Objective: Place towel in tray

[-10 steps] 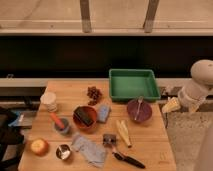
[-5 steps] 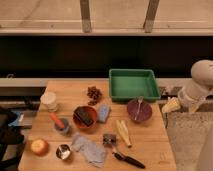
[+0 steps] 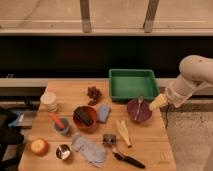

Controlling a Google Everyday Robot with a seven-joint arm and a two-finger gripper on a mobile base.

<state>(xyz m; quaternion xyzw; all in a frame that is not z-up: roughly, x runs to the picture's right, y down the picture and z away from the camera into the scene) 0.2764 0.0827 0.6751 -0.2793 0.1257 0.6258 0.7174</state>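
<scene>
The towel [image 3: 89,149], a wrinkled pale grey-blue cloth, lies flat near the front edge of the wooden table, left of centre. The green tray [image 3: 132,85] sits at the table's back right and holds nothing. My gripper [image 3: 158,102], pale yellow at the end of the white arm, hangs at the right edge of the table, just right of the maroon bowl and in front of the tray's right corner. It is open with nothing in it, far from the towel.
A maroon bowl [image 3: 139,110] with a utensil stands between gripper and towel. Also on the table are an orange bowl [image 3: 85,117], a blue sponge pad [image 3: 103,113], a pale corn-like item [image 3: 123,132], a black-handled brush [image 3: 127,159], an apple [image 3: 39,146] and grapes [image 3: 93,93].
</scene>
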